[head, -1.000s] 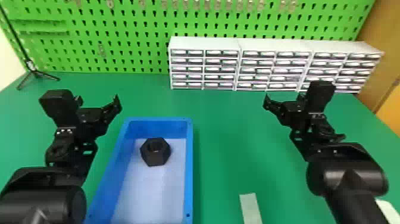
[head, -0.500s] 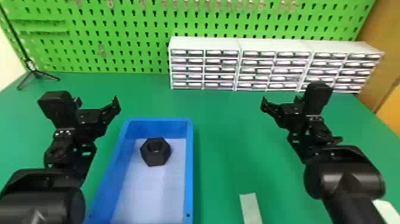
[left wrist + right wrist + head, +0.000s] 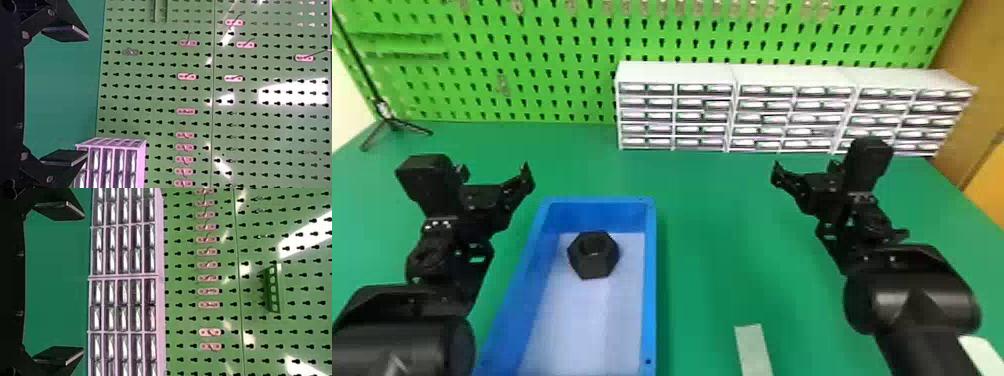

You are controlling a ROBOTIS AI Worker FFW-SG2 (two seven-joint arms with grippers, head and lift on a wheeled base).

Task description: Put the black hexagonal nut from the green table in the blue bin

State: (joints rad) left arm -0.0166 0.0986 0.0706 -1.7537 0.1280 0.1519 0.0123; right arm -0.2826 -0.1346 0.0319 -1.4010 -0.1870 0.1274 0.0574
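Our right end effector (image 3: 82, 282) shifts slightly; it and our left end effector (image 3: 87, 97) gape empty. We should withdraw without nudging the nut (image 3: 593, 260) or blue bin (image 3: 650, 280).

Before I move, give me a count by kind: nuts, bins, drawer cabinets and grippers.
Nut: 1
Bin: 1
Drawer cabinets: 3
Grippers: 2 (left gripper, right gripper)
Total: 7
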